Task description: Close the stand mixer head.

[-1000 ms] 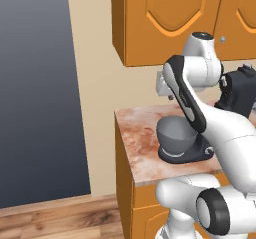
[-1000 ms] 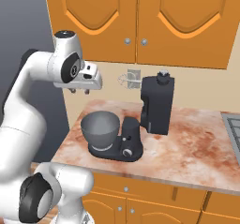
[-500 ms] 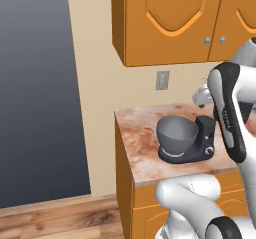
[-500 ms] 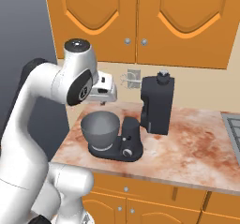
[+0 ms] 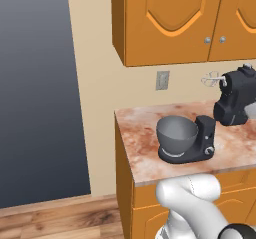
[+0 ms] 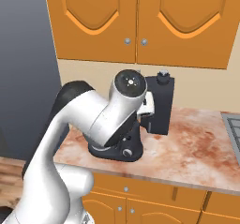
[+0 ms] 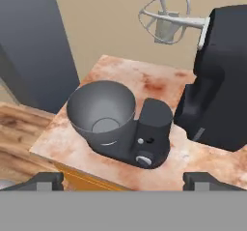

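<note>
The stand mixer head (image 7: 223, 75) is a bulky black block, raised and tilted back from the black base column (image 7: 154, 128). Its silver whisk (image 7: 166, 18) sticks out high above the grey metal bowl (image 7: 101, 110), well apart from it. In the left base view the stand mixer head (image 5: 237, 99) stands at the right edge with the whisk (image 5: 212, 79) toward the wall. My gripper (image 7: 124, 180) is open, nothing between its fingertips (image 7: 46, 180), and hovers in front of and above the mixer. In the right base view my arm (image 6: 101, 117) covers the bowl; the stand mixer head (image 6: 161, 105) shows behind it.
The mixer sits on a marbled counter (image 5: 142, 143) above orange cabinets, near the counter's left end. Orange wall cabinets (image 5: 170, 20) hang overhead. A wall outlet (image 5: 162, 80) is behind the bowl. A sink edge (image 6: 232, 131) lies at the far right.
My arm has swung right, out of the upper left base view and in front of the mixer in the right base view. The mixer head has not moved.
</note>
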Tool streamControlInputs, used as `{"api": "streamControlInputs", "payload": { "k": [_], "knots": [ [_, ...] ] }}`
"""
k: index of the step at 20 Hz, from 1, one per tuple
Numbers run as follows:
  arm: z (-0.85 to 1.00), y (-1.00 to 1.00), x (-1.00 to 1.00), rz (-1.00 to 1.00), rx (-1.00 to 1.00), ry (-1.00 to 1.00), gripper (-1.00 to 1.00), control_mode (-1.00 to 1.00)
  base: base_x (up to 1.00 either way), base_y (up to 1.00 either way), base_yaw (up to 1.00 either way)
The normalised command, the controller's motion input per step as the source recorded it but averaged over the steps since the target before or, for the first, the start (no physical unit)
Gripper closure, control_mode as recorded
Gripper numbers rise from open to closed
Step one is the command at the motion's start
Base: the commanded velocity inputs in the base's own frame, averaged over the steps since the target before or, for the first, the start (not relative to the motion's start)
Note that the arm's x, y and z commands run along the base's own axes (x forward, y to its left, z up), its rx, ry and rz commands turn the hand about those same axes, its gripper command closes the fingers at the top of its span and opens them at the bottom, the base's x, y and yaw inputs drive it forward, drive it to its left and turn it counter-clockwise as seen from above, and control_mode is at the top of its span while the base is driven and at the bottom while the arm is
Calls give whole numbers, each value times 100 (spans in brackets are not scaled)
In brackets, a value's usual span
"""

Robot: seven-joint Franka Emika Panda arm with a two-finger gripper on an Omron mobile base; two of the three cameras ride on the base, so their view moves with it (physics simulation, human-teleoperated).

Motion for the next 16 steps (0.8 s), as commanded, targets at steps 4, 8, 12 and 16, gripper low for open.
{"api": "streamControlInputs", "payload": {
  "k": [4,8,12,16],
  "knots": [
    [4,-89,0,17,0,-15,-100,-100,0,0,0],
    [0,-95,16,14,0,-17,-100,-100,0,0,0],
    [0,-81,61,7,6,-17,-100,-100,0,0,0],
    [0,-62,89,2,3,-20,-100,-100,0,0,0]
  ]
}}
